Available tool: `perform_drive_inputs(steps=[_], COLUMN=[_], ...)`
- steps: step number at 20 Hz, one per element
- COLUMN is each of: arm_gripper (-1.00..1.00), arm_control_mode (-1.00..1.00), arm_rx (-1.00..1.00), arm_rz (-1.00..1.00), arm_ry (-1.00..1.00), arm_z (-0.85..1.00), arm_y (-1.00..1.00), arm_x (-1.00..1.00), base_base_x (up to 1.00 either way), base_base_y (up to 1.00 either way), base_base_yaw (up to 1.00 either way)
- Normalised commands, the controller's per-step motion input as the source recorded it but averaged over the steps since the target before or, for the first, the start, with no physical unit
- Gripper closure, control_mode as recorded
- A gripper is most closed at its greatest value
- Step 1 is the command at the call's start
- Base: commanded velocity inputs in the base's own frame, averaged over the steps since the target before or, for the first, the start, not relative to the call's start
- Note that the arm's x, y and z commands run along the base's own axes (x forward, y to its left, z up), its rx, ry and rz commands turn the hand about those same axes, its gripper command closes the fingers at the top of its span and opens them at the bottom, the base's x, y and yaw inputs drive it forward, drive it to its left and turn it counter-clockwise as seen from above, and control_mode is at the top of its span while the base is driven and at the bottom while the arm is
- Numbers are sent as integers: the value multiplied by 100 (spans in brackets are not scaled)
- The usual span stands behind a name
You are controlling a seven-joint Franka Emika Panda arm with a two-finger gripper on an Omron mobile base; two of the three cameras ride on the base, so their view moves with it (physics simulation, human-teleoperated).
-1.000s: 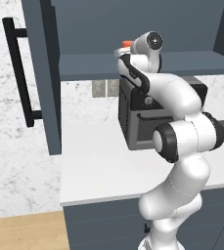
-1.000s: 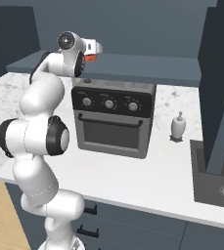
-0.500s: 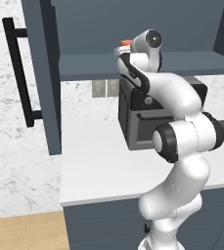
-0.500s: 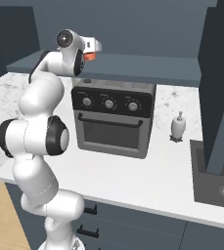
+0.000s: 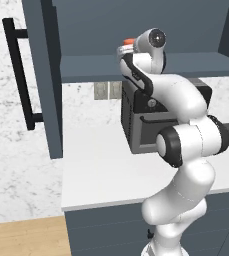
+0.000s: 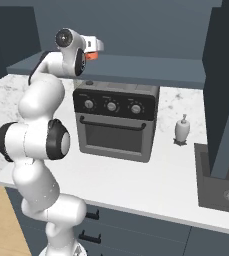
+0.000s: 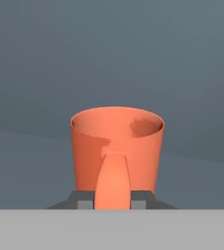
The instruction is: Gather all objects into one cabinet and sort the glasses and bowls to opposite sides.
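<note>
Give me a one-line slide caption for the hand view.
End effector shut on the handle of an orange mug standing upright inside the dark blue cabinet.

Orange mug point(image 7: 116, 149) is showing a smooth, matt, plastic-like wall. Arm shell point(image 5: 183, 95) is looking glossy white with dark matt joints. Countertop oven point(image 6: 117, 122) is presenting a black, faintly sheened front. Wall point(image 5: 6, 165) is reading as veined marble. Cabinet point(image 5: 43, 75) faces are appearing flat matt slate-blue.

Cabinet shelf: the dark slate-blue open shelf point(image 6: 151, 67) is lying bare right of the bright orange handled mug point(image 7: 116, 155).
Below: the black countertop oven point(image 6: 117, 122) is blocking the space under it.
Left flank: the swung-open cabinet door point(image 5: 43, 75) is standing alongside.
</note>
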Motion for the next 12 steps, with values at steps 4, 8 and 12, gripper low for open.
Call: perform_drive_inputs(steps=[4, 8, 12], arm_gripper=[100, 100, 100], arm_control_mode=[-100, -100, -100], arm_rx=[0, 0, 0], arm_rz=[0, 0, 0], arm_ry=[-5, -6, -5], arm_z=[7, 3, 0], arm_y=[0, 0, 0], arm_x=[-17, -19, -21], base_base_x=[0, 0, 0], base_base_y=[0, 0, 0], base_base_yaw=[0, 0, 0])
